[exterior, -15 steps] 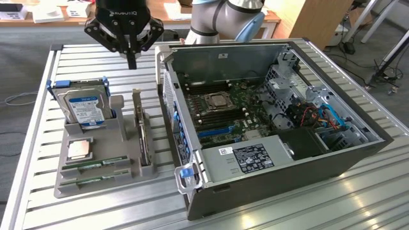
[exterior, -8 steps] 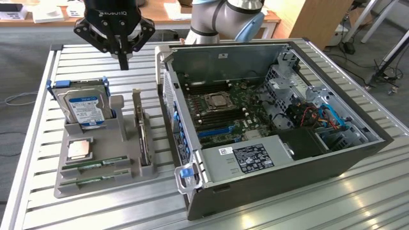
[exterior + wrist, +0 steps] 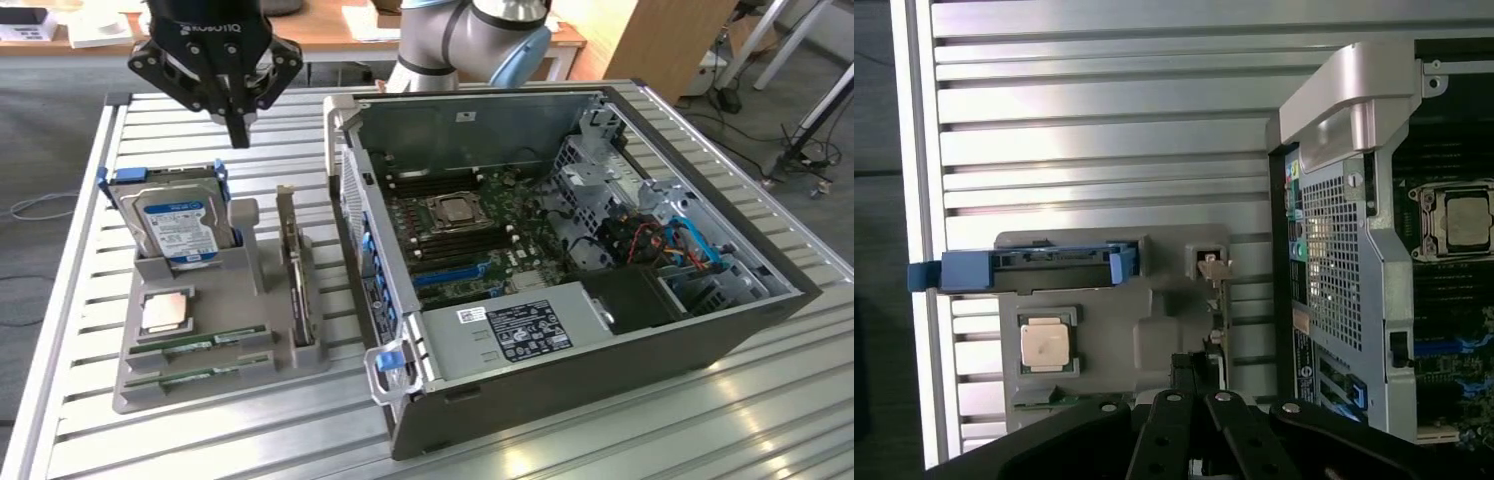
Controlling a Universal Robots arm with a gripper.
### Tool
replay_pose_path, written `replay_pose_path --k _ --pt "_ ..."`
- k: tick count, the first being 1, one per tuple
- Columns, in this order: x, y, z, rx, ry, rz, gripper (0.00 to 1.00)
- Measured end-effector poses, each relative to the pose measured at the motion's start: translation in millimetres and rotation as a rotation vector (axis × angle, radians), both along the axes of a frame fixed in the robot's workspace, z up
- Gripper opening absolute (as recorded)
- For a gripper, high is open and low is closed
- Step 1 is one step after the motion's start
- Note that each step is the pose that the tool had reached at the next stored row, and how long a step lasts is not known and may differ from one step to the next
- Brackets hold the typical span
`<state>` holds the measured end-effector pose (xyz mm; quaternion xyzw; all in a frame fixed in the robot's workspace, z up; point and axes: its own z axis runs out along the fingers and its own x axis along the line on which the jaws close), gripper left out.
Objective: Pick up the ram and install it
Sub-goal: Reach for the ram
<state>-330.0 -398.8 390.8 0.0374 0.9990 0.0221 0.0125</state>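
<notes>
The gripper (image 3: 239,135) hangs in the air above the slatted metal table (image 3: 574,440), on the exterior view's left, with its two fingers pressed together to a narrow point and nothing between them. In the wrist view the closed gripper (image 3: 1192,368) looks down on the grey holder (image 3: 1154,330). The ram (image 3: 200,345) stands on its long edge in a slot of this grey holder (image 3: 267,372), near its front edge, and a second green stick (image 3: 191,378) lies just beside it, in the next slot. The gripper is well apart from both of them. On the same holder stands the hard drive (image 3: 174,225), upright in a blue frame, and the square silver processor (image 3: 166,312) lies between the drive and the ram. A thin expansion card (image 3: 296,290) stands upright on the side of the holder that faces the open computer case (image 3: 747,320). The case lies on its side, on the exterior view's right, and its motherboard (image 3: 494,240) is visible inside
</notes>
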Motion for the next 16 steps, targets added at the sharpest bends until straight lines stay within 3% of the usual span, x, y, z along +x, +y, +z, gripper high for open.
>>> replay_pose_path --k 16 --pt "-25.2 0.0 -0.9 0.0001 0.0004 0.0 0.11"
